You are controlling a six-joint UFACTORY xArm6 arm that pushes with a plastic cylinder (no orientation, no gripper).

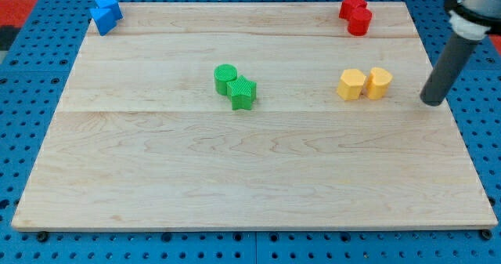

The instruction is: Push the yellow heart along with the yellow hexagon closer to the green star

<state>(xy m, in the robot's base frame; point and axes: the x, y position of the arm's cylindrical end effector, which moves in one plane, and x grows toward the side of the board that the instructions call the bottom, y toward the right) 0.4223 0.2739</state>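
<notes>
The yellow hexagon [351, 84] and the yellow heart [380, 82] sit side by side, touching, at the view's right middle of the wooden board [250, 170]. The green star [243, 94] lies near the board's centre, touching a green cylinder [225, 79] at its upper left. My tip [430, 101] rests on the board to the right of the yellow heart, a short gap away, touching no block. The rod slants up to the view's top right.
Two blue blocks [105, 12] sit together at the board's top left corner. Two red blocks [356, 13] sit together at the top right. A blue pegboard surface [31, 99] surrounds the board.
</notes>
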